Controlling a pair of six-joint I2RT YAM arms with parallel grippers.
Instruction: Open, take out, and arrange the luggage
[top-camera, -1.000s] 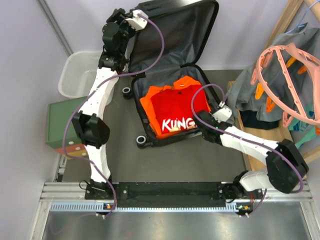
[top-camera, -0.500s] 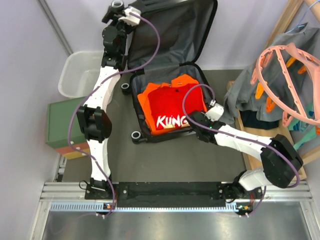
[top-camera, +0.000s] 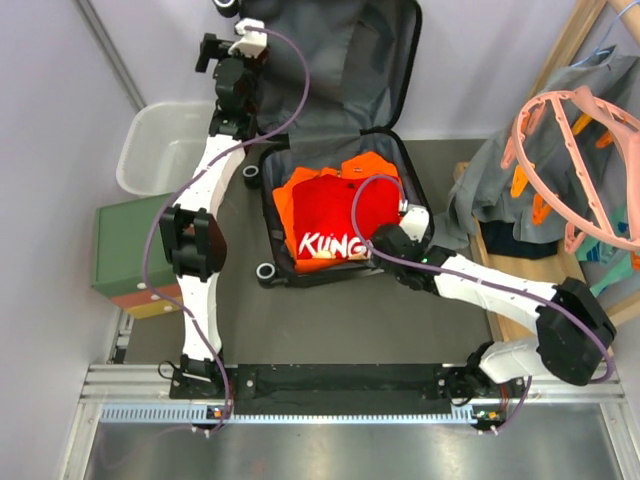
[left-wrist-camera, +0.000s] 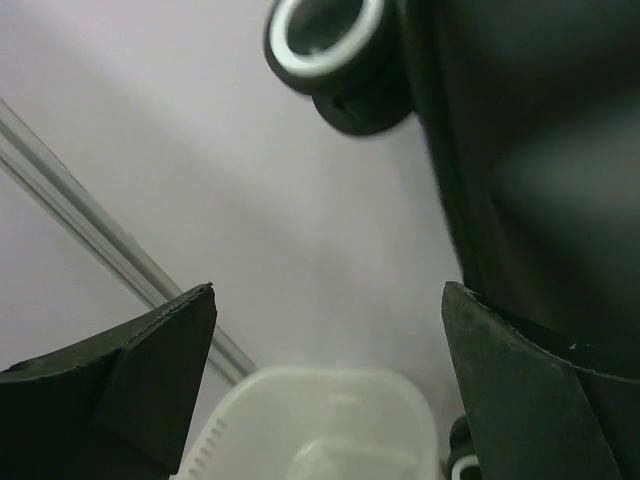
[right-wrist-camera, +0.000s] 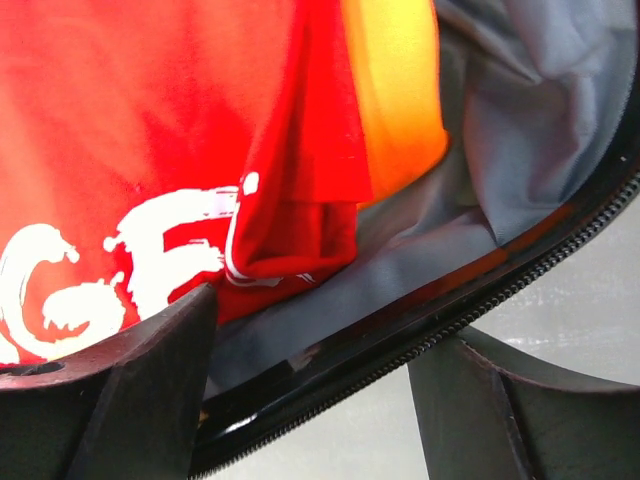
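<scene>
The left fingers (left-wrist-camera: 140, 370) are standing spread wide, grasping nothing. The left gripper (left-wrist-camera: 328, 300) is hovering at 11 o'clock in the overhead view, just beside the raised lid's outer edge and a wheel (left-wrist-camera: 325, 30). I judge it is placed there to steady the lid (whether one finger is touching the shell, I cannot tell).

At 9 o'clock a basket (top-camera: 150, 150) is sitting against the wall.

The luggage (top-camera: 335, 90) is lying open mid-table, running toward 12 o'clock. Its lid is standing upright and its base is lying flat, so the opening step looks done.

A red shirt (top-camera: 335, 205) is lying folded in the base over an orange garment (top-camera: 290, 195). Its white lettering is reading "KUNG" from above, with more letters, unclear, showing in the right wrist view.

The right gripper (right-wrist-camera: 320, 335) is sitting at the base's 4 o'clock corner. Its fingers are parted and straddling the zipped rim, pinching nothing visible. It is probably lining up for the shirt.

At 3 o'clock, clothes (top-camera: 495, 185) are hanging beside the table.
</scene>
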